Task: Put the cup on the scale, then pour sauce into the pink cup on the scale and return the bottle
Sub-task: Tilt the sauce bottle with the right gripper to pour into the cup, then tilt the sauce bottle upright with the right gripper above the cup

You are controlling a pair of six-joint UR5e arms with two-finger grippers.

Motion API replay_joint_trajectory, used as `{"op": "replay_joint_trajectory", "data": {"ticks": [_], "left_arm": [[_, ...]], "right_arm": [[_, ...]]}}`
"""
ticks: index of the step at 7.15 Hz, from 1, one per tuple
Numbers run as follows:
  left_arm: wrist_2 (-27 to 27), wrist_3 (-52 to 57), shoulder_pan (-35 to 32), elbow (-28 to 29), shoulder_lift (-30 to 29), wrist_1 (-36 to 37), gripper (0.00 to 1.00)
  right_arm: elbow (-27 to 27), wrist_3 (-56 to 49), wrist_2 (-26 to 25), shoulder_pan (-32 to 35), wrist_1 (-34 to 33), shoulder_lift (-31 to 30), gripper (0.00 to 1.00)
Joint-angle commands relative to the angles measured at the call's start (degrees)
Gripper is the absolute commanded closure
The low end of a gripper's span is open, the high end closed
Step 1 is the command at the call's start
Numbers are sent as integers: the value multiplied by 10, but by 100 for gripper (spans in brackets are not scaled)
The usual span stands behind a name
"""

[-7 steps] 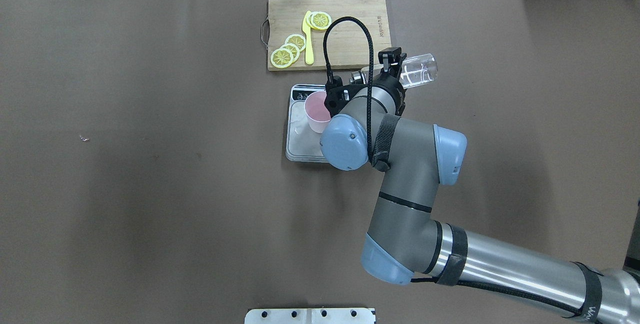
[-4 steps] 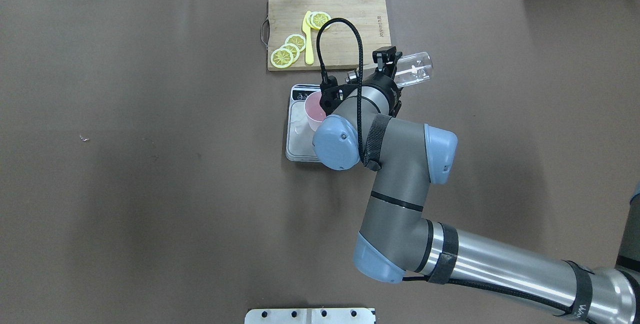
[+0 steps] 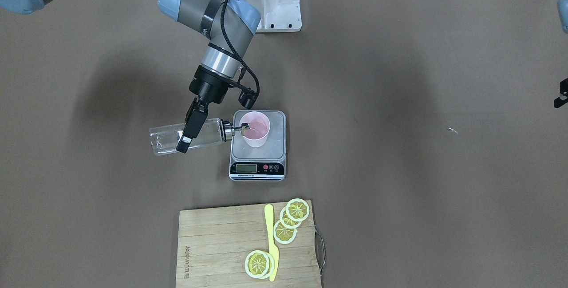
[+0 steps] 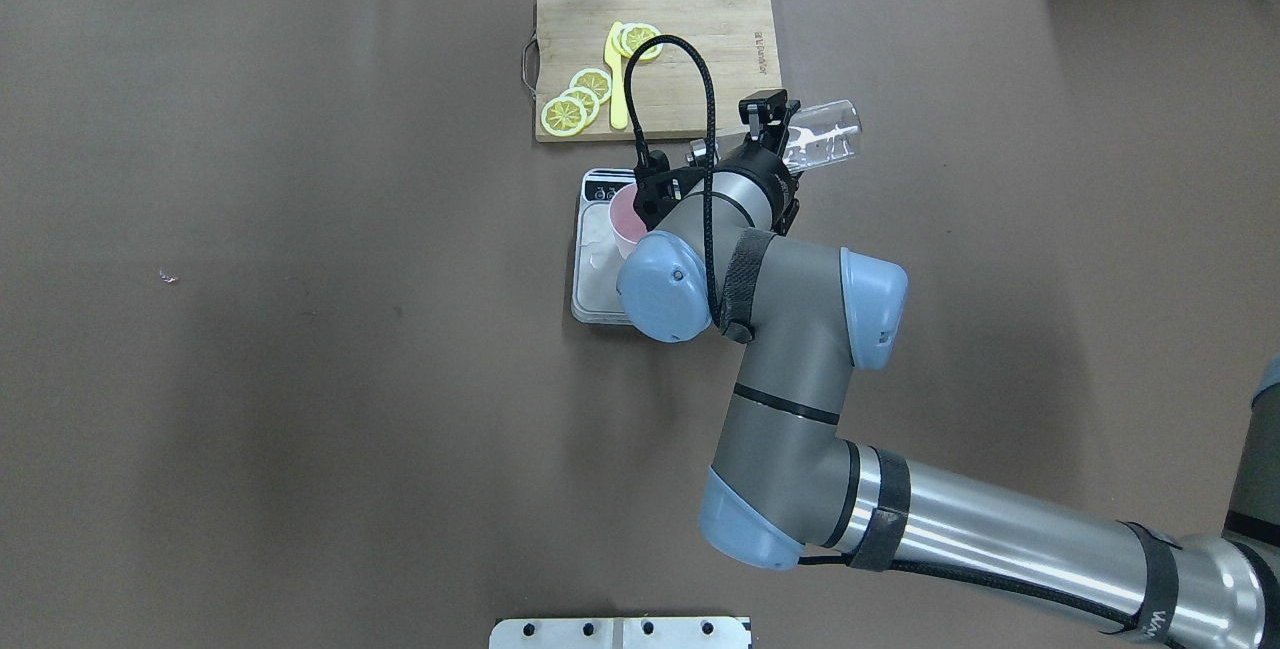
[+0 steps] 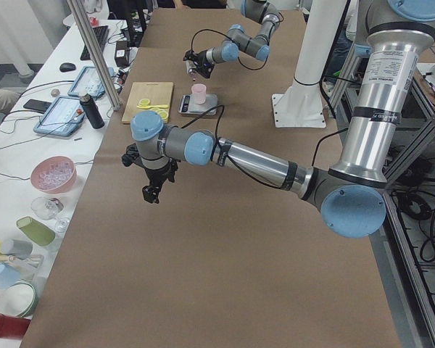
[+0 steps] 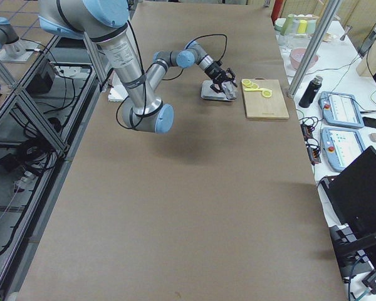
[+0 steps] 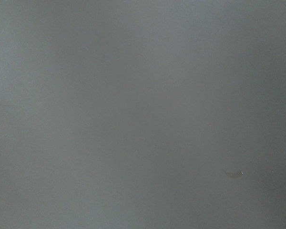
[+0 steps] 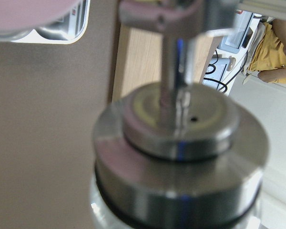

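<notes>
The pink cup (image 3: 255, 130) (image 4: 625, 214) stands on the steel platform of the scale (image 3: 257, 168) (image 4: 595, 279). My right gripper (image 3: 184, 139) (image 4: 770, 124) is shut on the glass bottle (image 3: 165, 141) (image 4: 825, 134), which lies almost level. Its silver spout reaches over the cup's rim. The right wrist view is filled by the blurred bottle collar (image 8: 181, 143), with the cup (image 8: 28, 14) at top left. The sauce is too clear to make out. My left gripper (image 5: 154, 190) hovers over bare table far from the scale; I cannot tell whether it is open or shut.
A wooden cutting board (image 3: 213, 243) (image 4: 700, 59) with lemon slices and a yellow knife lies just beyond the scale. The white robot base plate (image 3: 275, 4) sits at the robot's edge. A seated person (image 8: 276, 52) shows beyond the table.
My right arm has shifted a little toward the cup, carrying the tipped bottle with it. The cup and scale have not moved.
</notes>
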Motion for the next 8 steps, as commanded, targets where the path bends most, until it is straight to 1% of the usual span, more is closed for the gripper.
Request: {"op": "replay_joint_trajectory", "data": {"ticks": [1,2,3,4,5,6,7,8], "left_arm": [[0,0,0,0,-5,0,3],[0,0,0,0,-7,1,3],[0,0,-3,0,-8,0,3],[0,0,-4,-1,-9,0,3],[0,0,-7,-2,-10,0,3],[-1,0,-8,-2,-10,-5,3],[-2,-1,-10,-3,-10,-7,3],[-2,-1,-13,-3,-10,-8,3]], "right_arm": [[30,5,4,0,8,-21,77],[41,9,11,2,25,-26,78],[42,25,38,2,54,-27,78],[42,67,58,3,76,-30,78],[42,83,75,4,98,-33,78],[43,89,88,9,133,-40,77],[56,141,112,10,205,-83,78],[63,167,144,15,275,-105,78]]}}
